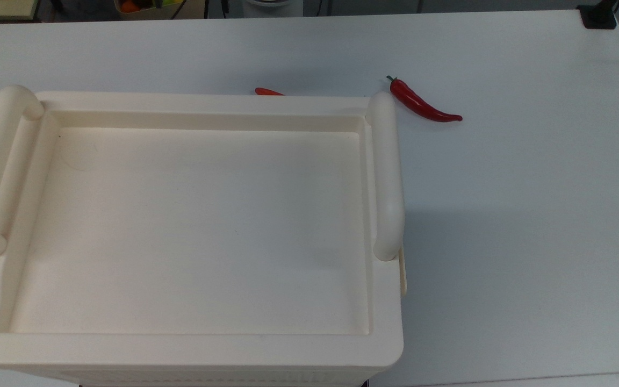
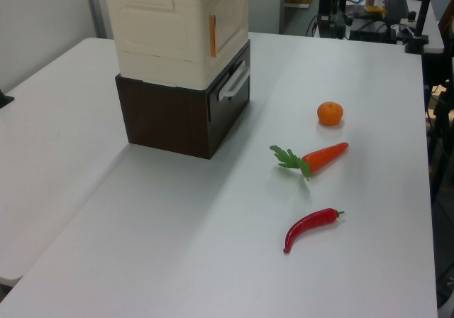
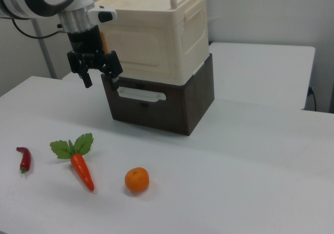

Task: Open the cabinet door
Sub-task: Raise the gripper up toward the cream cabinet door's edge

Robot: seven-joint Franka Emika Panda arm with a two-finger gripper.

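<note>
The cabinet (image 3: 180, 38) is a cream box with two tube handles, standing on a dark brown drawer unit (image 3: 172, 106). Its tray-like top (image 1: 191, 226) shows in the top view. The cabinet door (image 3: 141, 48) is the recessed cream panel on the face toward the vegetables and lies flush. In the left view the door (image 2: 228, 18) has a thin tan strip along its near edge. My gripper (image 3: 99, 76) hangs open in front of the door's lower left corner in the right view, high above the table, with nothing between its black fingers (image 3: 114, 73).
On the table in front of the cabinet lie a carrot (image 3: 81, 168), an orange (image 3: 136, 180) and a red chili (image 3: 24, 159). A thin cream tab (image 1: 403, 271) sticks out of the cabinet's side at the top view's right. The table stretches bare beyond the chili (image 1: 422, 102).
</note>
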